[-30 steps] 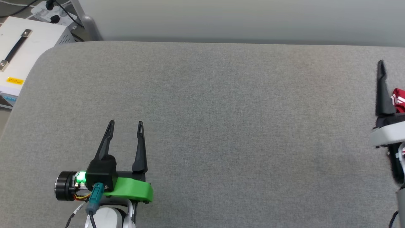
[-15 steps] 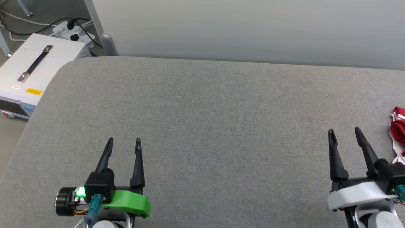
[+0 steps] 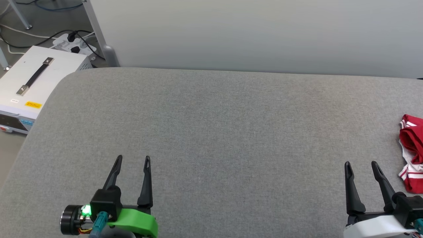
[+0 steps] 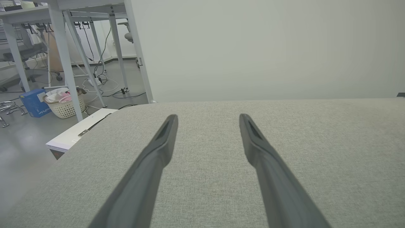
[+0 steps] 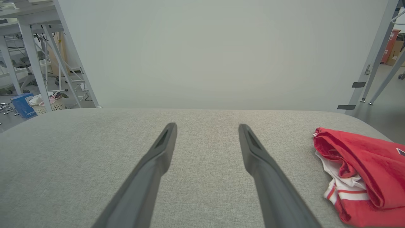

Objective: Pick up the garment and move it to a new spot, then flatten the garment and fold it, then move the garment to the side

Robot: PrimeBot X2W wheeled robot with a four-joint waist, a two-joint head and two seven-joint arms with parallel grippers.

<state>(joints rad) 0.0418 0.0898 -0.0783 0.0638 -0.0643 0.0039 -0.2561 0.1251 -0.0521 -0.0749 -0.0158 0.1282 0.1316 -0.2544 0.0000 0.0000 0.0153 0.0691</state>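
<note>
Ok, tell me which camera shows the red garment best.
The right wrist view: the garment lies folded close by, with its red folds and striped white trim clear. The head view catches the garment cut off at its right edge.

Visitor: What are you working over?
Me: A table point(image 3: 231, 132) covered in grey woven cloth — matt, finely grained.
Visitor: And your pincers?
Me: My left gripper point(image 3: 133, 157) has smooth, matt, dark plastic fingers on a green plastic mount point(image 3: 135, 224) with a slight sheen. My right gripper point(image 3: 360, 163) has the same fingers on a white plastic shell point(image 3: 373, 228).
Visitor: That red thing?
Me: The garment point(image 5: 367, 161) — soft matt knit cloth, red, with white striped trim.
</note>
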